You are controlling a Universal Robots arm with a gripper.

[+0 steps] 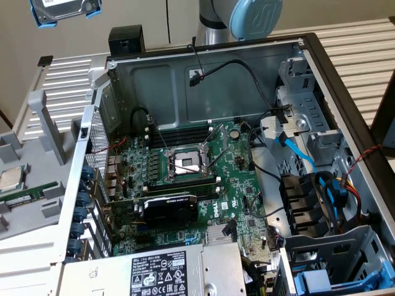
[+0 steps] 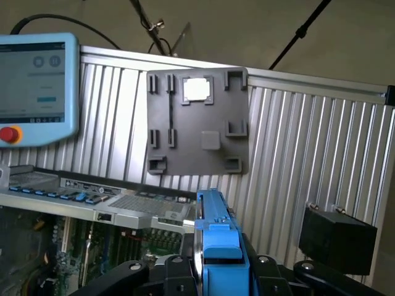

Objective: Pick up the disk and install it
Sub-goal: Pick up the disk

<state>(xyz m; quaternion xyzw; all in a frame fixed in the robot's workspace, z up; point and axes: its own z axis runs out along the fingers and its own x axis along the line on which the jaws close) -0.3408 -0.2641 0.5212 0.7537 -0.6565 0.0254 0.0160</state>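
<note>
Disk (image 1: 62,7) hangs at the exterior view's upper left, well apart from the open computer case (image 1: 345,117); jaws clamped on its blue carrier (image 2: 219,243); judgement: carry it level, grip firm, approaching the drive bays clear of loose cables (image 1: 330,191).

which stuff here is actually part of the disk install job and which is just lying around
Part of the job:
- the disk, gripped edge-on in the gripper
- the open computer case

Just lying about:
- the CPU chip on the grey tray
- the power supply
- the teach pendant
</note>
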